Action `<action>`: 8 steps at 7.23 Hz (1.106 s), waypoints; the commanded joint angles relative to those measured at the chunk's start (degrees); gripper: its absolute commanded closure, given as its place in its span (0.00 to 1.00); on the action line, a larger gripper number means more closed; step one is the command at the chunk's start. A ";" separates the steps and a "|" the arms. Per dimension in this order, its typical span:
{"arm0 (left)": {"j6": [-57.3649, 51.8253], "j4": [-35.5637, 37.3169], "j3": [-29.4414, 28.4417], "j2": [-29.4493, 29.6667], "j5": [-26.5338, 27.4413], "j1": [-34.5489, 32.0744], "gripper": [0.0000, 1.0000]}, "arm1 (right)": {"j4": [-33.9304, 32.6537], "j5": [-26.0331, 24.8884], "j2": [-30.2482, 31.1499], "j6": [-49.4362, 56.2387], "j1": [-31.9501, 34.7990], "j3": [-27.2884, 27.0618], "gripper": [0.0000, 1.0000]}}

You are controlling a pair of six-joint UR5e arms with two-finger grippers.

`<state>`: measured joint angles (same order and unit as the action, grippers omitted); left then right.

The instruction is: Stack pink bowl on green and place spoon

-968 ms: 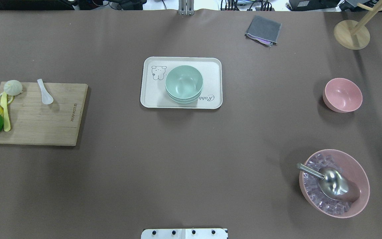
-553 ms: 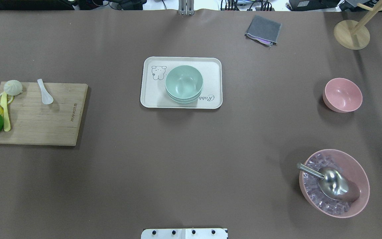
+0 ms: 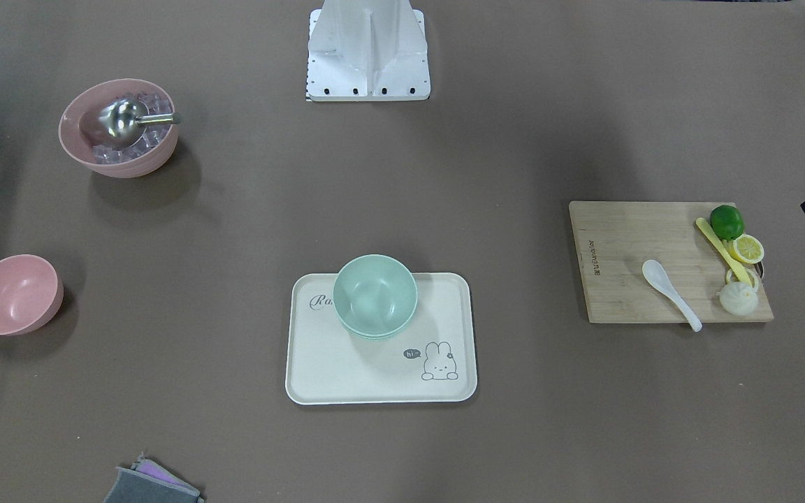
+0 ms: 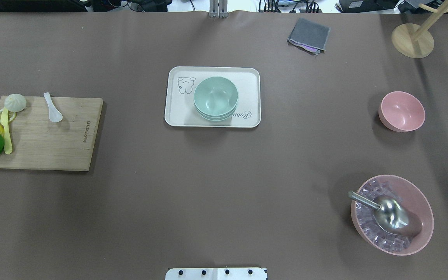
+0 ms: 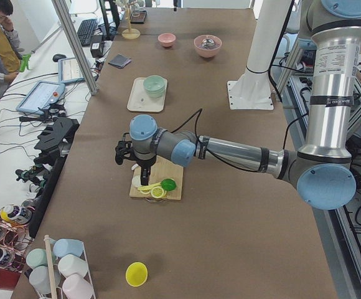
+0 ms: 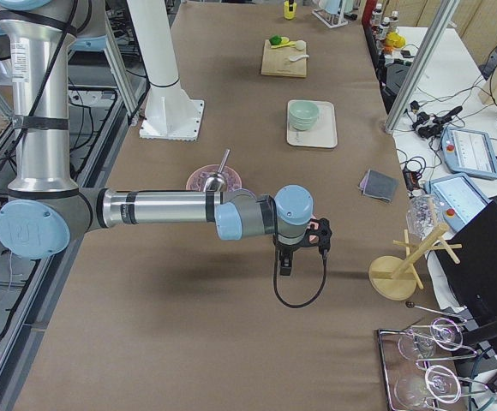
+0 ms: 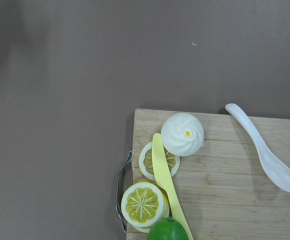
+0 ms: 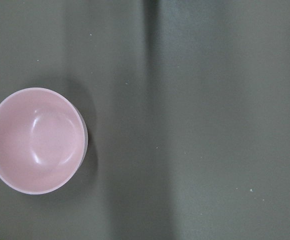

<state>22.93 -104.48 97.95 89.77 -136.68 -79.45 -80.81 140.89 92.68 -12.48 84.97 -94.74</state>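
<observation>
Over the last second nothing on the table has shifted in the overhead view. The pink bowl (image 4: 401, 111), the green bowl (image 4: 216, 97) on its tray (image 4: 175, 112) and the white spoon (image 4: 53, 107) all lie where they did, so I judge the task not yet begun, with both picks ahead. The overhead shows neither arm; the side views do, and the front view shows part of the left one. From the table's left end I see the left gripper (image 5: 143, 174) hanging above the cutting board (image 5: 168, 171), and from the right end the right gripper (image 6: 286, 261) poised over bare table. Both grippers have their jaws wide open, and the wrist cameras show no fingers at all. The wrist views give what the side views lack: the spoon (image 7: 262, 147) lies beneath the left tool, off toward its right, bowl end nearer the camera's lower edge, clear of the bun (image 7: 183, 132) and lemon slices (image 7: 144, 204). The pink bowl (image 8: 35, 140) sits upright and empty below the right tool, off to its left — not centred under it.
</observation>
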 commanded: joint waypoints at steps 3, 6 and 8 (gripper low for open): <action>0.45 -6.70 -0.05 -3.20 -0.26 0.08 0.02 | 4.42 0.61 0.75 -0.26 -1.73 0.00 0.00; 4.31 -6.79 0.31 -1.36 -0.26 1.39 0.03 | 4.43 -0.61 -0.21 -1.83 -6.36 0.61 0.00; 4.05 -6.79 0.13 -1.88 -0.43 2.10 0.03 | 4.43 -3.42 -8.60 -12.23 -11.64 5.06 0.00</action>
<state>26.84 -111.29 98.12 88.17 -136.93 -77.77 -76.41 139.04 89.47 -17.91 76.86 -92.75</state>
